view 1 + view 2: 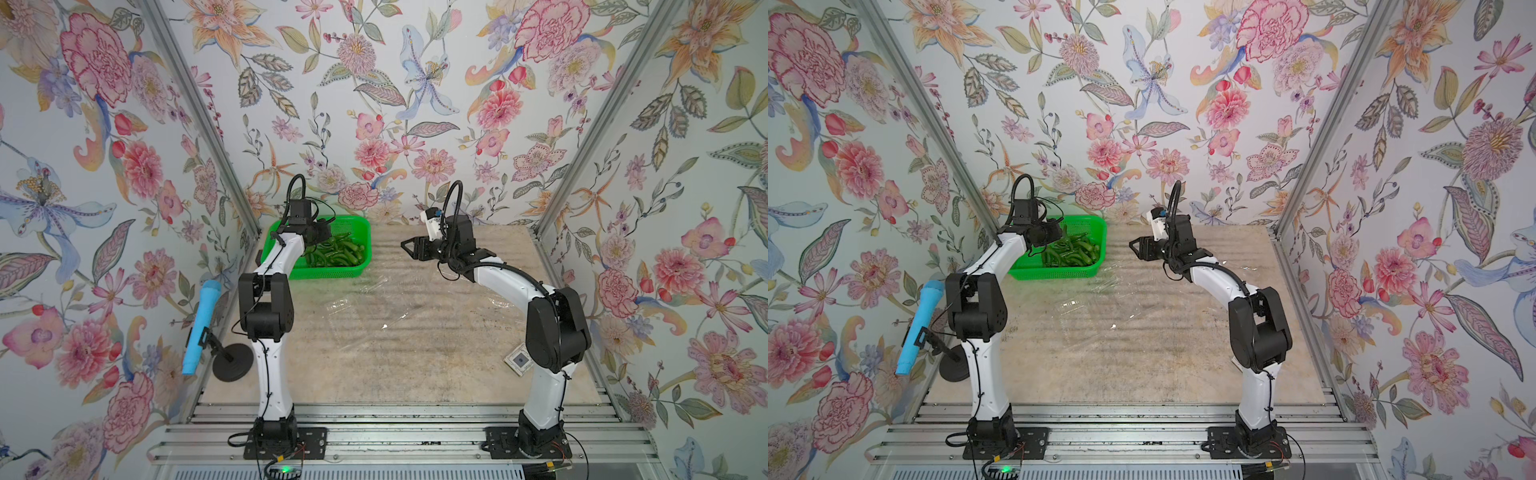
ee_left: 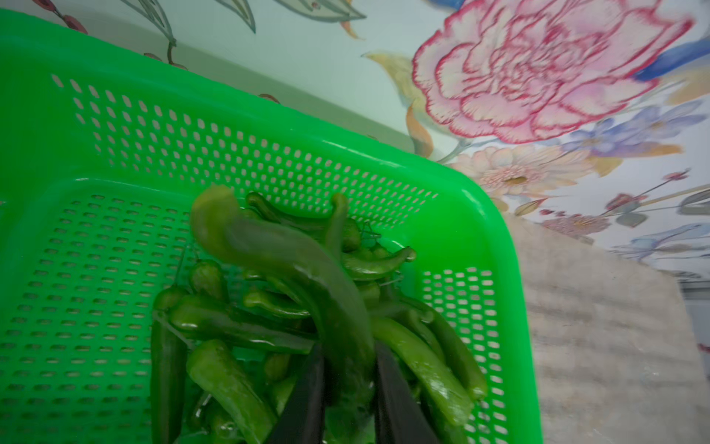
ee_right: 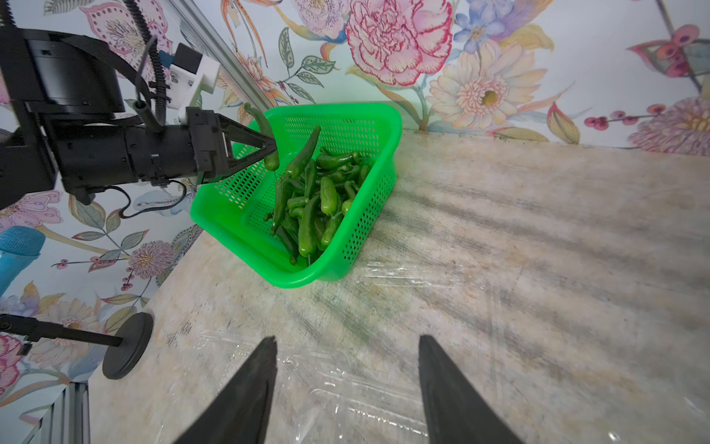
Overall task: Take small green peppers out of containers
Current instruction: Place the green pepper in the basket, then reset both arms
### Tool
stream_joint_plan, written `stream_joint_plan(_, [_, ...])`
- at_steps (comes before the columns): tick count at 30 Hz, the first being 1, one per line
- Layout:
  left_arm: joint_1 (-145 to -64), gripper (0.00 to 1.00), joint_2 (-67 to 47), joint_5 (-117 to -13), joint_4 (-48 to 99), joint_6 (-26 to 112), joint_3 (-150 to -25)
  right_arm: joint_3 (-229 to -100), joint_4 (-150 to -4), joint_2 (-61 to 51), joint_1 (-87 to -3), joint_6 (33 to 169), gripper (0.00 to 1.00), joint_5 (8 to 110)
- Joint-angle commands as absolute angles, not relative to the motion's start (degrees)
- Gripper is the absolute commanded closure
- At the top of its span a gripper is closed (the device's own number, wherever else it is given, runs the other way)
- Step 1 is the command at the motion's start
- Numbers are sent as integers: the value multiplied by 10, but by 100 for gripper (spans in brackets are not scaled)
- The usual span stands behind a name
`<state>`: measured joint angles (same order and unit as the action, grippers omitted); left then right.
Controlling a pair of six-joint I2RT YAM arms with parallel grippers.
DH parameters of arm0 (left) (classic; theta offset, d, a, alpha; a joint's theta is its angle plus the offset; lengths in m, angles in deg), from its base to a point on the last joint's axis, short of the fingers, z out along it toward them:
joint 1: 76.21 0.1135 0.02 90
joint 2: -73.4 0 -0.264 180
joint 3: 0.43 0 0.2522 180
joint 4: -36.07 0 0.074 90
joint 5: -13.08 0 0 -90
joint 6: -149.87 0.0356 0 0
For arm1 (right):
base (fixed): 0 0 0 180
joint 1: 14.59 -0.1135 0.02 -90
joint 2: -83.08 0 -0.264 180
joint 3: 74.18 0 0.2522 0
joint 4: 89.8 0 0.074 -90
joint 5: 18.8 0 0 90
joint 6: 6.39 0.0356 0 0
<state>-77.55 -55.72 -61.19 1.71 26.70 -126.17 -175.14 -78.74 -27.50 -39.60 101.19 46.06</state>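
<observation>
Small green peppers (image 3: 315,207), one green basket (image 1: 291,274), clear containers (image 3: 326,384), on one table (image 3: 538,230).
Left jaws clenched on one pepper (image 2: 269,250), which curves out past their tips above the heap. The heap lies in the basket at the table's 11 o'clock corner in both top views: well over a dozen, exact count unclear. Right jaws spread wide and empty above the containers near table centre. At least two show by their glints, full count unclear.

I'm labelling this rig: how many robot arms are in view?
2. The left arm reaches over the green basket; the right arm hangs over the table beside it. None seems hidden.
</observation>
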Motion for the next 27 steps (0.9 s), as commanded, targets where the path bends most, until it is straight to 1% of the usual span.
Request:
stream_joint_plan(1, [-768, 53, -546, -623, 28, 303, -1276, -1741, -773, -256, -392, 1004, 34, 453])
stream_joint_plan(2, [-767, 52, -541, -620, 34, 308, -1266, -1733, -770, -249, -390, 1001, 32, 452])
stream_joint_plan(3, [-764, 49, -534, -611, 44, 319, -1252, -1724, -767, -241, -388, 997, 25, 452])
stream_joint_plan(5, [-759, 42, -512, -594, 66, 330, -1215, -1708, -751, -223, -386, 986, 16, 462])
stream_joint_plan(6, [-757, 39, -493, -593, 84, 334, -1186, -1695, -745, -211, -384, 981, 4, 475])
stream_joint_plan(7, [-754, 37, -468, -599, 103, 338, -1152, -1682, -741, -199, -382, 973, 0, 483])
stream_joint_plan(10, [-749, 31, -386, -621, 175, 353, -1041, -1633, -736, -156, -376, 948, 0, 529])
stream_joint_plan(12, [-743, 30, -332, -648, 211, 365, -979, -1596, -736, -124, -372, 934, 0, 577])
stream_joint_plan(15, [-739, 28, -242, -726, 275, 395, -873, -1545, -733, -77, -366, 905, 0, 623])
stream_joint_plan(17, [-738, 26, -187, -778, 341, 415, -795, -1510, -735, -47, -361, 902, 0, 672])
stream_joint_plan(20, [-738, 22, -111, -829, 463, 440, -673, -1402, -819, 19, -355, 909, 0, 755])
stream_joint_plan(23, [-737, 11, -57, -859, 594, 453, -549, -1303, -907, 88, -343, 905, 0, 777])
stream_joint_plan(24, [-738, 1, -43, -869, 634, 454, -512, -1279, -920, 111, -342, 892, 0, 791])
stream_joint_plan(25, [-738, 0, -34, -875, 658, 453, -485, -1264, -922, 134, -342, 879, 0, 803])
stream_joint_plan(27, [-738, 0, -23, -872, 662, 470, -455, -1238, -908, 172, -341, 863, 0, 856])
